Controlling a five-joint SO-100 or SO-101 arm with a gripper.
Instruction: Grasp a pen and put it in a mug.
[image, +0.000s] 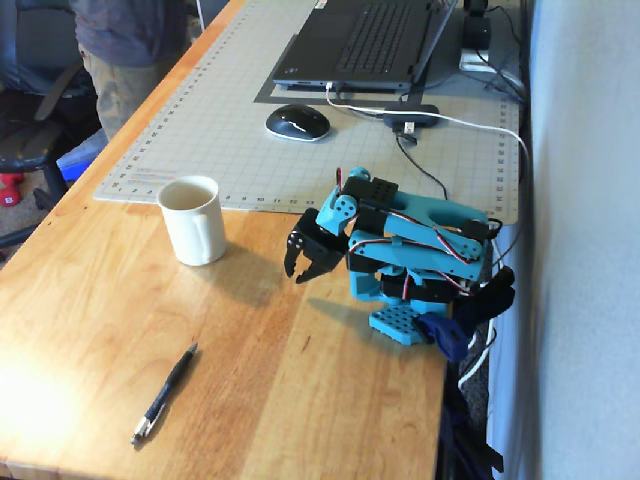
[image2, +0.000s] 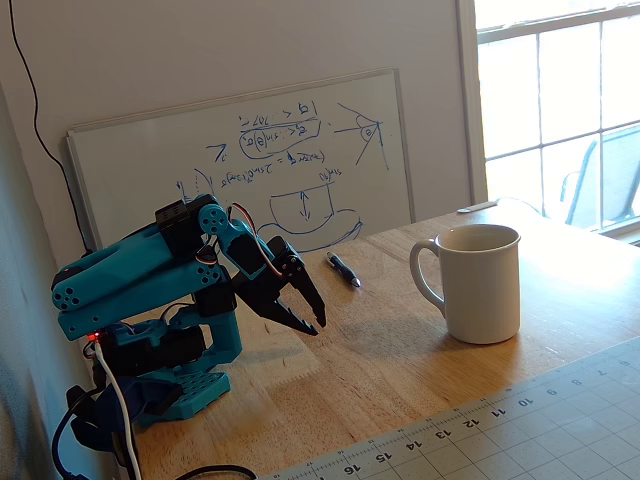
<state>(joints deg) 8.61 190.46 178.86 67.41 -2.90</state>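
Note:
The cream-white mug (image: 192, 220) stands upright on the wooden table just in front of the cutting mat; in the other fixed view the mug (image2: 475, 285) is at the right with its handle facing the arm. The dark pen (image: 165, 392) lies flat near the table's front edge, well away from the mug; it also shows beyond the gripper in the other fixed view (image2: 342, 270). My gripper (image: 295, 275) hangs from the folded blue arm, pointing down just above the table (image2: 316, 326), its jaws together and empty. It is to the right of the mug and touches nothing.
A grey cutting mat (image: 240, 120) carries a laptop (image: 360, 40), a mouse (image: 297, 122) and a USB hub with cables (image: 410, 115). A whiteboard (image2: 300, 150) leans on the wall behind the pen. A person stands at the table's far left corner (image: 125, 50).

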